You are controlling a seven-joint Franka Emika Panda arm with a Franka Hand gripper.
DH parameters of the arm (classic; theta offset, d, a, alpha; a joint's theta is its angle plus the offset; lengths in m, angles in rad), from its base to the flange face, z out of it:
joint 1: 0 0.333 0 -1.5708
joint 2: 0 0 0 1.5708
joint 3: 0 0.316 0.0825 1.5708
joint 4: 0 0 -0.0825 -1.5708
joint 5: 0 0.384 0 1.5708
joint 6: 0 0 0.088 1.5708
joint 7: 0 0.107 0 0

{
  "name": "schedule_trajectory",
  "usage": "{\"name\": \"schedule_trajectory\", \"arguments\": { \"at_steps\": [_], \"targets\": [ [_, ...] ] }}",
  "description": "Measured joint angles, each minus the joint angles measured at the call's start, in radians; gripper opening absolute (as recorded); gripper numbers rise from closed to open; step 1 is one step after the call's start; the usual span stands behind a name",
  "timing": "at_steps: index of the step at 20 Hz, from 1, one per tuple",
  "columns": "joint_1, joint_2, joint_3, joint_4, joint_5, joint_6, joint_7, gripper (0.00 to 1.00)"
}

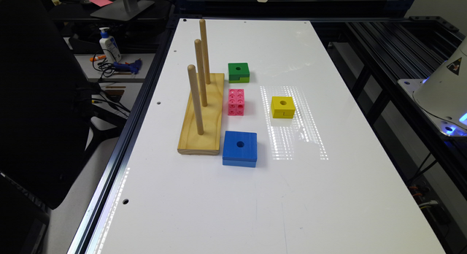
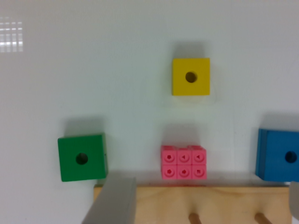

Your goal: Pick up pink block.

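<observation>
Four blocks, one each pink (image 1: 236, 102), green (image 1: 239, 72), yellow (image 1: 283, 107), blue (image 1: 239, 148); three pegs (image 1: 196, 99); one wooden base (image 1: 201, 135).

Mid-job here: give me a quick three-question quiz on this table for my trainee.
1. True or false: the pink block lies between the green block and the blue block.
2. Which block sits apart from the wooden peg base, towards the exterior view's right? A) green B) yellow C) blue
3. How many pegs stand in the base?

Key: 1 true. 2 B, the yellow block. 3 three.
</observation>
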Motion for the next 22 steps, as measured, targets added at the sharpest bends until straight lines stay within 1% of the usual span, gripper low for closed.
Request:
{"name": "schedule_trajectory", "arguments": {
  "at_steps": [4,6,8,11,13,14,20,21,22],
  "targets": [
    [-0.004,0.001,0.0,0.0,0.0,0.0,-0.003,1.0],
    [-0.006,0.01,0.0,-0.002,0.0,0.005,-0.005,1.0],
    [-0.006,0.038,0.0,-0.008,-0.0003,0.034,-0.005,1.0],
    [-0.007,0.107,0.0,-0.013,-0.0018,0.1,-0.005,1.0],
    [-0.008,0.137,0.0,-0.012,-0.0031,0.127,-0.006,1.0],
    [-0.009,0.143,0.0,-0.012,-0.0033,0.133,-0.006,1.0],
    [-0.011,0.146,0.0,-0.015,-0.0034,0.135,-0.007,1.0],
    [-0.011,0.153,0.0,-0.02,-0.0034,0.142,-0.007,1.0],
    [-0.011,0.165,0.0,-0.028,-0.0035,0.158,-0.007,1.0]
  ]
}}
